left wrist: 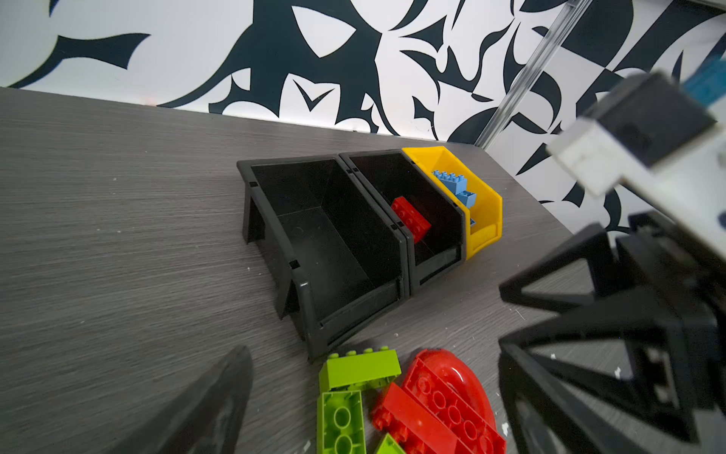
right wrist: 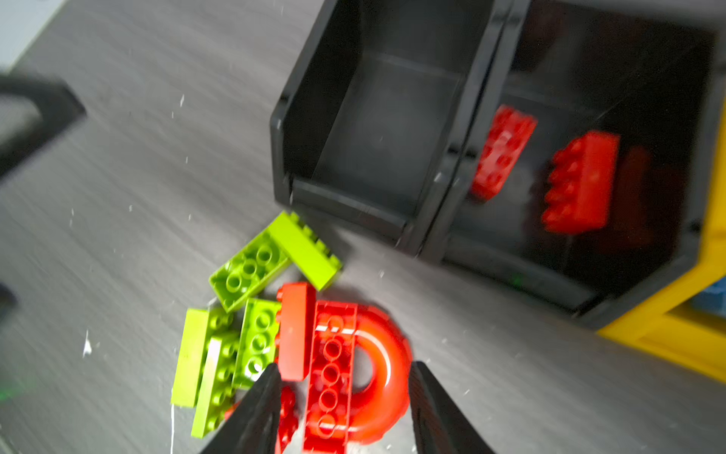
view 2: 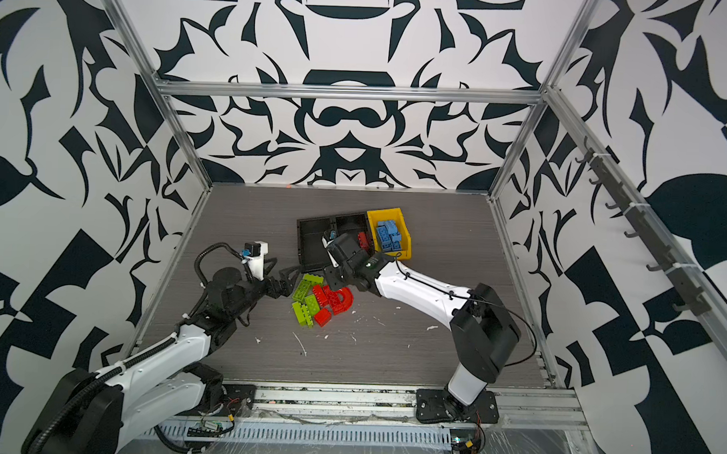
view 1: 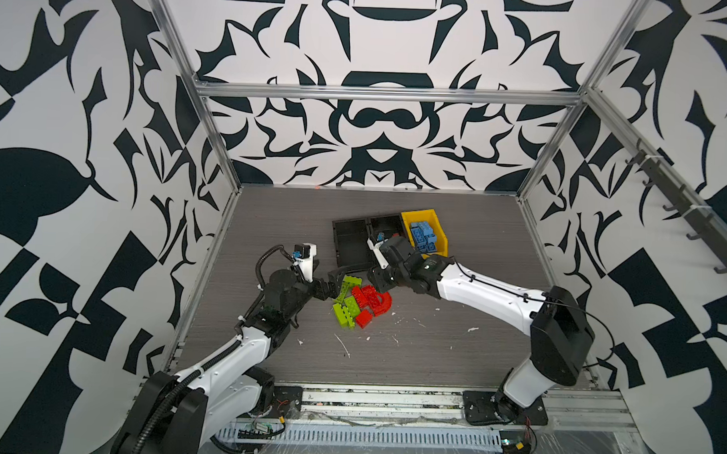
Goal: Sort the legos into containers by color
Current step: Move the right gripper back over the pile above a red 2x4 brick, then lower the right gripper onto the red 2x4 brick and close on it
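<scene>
Right gripper (right wrist: 345, 366) over the pile: blue done, red begun, green not started.
Its jaws stand apart with nothing between them, poised above the red arch (right wrist: 395, 377) and the loose red bricks (right wrist: 296, 330) on the grey table (view 1: 453, 343). Left gripper (view 1: 328, 287) is spread wide and empty, just beside the green bricks (view 1: 348, 286). Blue bricks (view 1: 424, 236) all sit in the yellow bin (left wrist: 487, 220); none show on the table. Middle black bin (left wrist: 436, 267) holds two sorted red bricks (right wrist: 581, 184); the outer black bin (left wrist: 271, 236) is bare. Left to move: perhaps four or five greens and three or four reds counting the arch. The pile overlaps and the wrist view is blurred, so the count is rough. Judged about half done; greens presumably go in the bare bin.
</scene>
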### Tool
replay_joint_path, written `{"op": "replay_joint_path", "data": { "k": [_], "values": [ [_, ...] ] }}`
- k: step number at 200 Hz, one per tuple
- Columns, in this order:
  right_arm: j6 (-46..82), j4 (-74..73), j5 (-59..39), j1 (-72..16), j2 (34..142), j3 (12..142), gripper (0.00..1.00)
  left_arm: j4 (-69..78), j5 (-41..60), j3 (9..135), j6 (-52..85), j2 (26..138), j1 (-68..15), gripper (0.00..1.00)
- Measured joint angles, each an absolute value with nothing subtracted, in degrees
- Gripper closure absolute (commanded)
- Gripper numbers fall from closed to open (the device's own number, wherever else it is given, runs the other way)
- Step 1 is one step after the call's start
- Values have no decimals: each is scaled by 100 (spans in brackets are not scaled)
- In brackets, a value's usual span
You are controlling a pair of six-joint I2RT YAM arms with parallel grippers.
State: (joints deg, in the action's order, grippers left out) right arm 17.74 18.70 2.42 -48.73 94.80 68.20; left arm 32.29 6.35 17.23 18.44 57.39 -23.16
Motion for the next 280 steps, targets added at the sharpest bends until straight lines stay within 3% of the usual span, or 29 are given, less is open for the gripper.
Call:
{"op": "replay_joint_path", "data": {
  "k": [280],
  "values": [
    [2231,1992,478,-5277,10444,6670,57,3227,506,1721,1841,5625,-2316,0]
  ]
}}
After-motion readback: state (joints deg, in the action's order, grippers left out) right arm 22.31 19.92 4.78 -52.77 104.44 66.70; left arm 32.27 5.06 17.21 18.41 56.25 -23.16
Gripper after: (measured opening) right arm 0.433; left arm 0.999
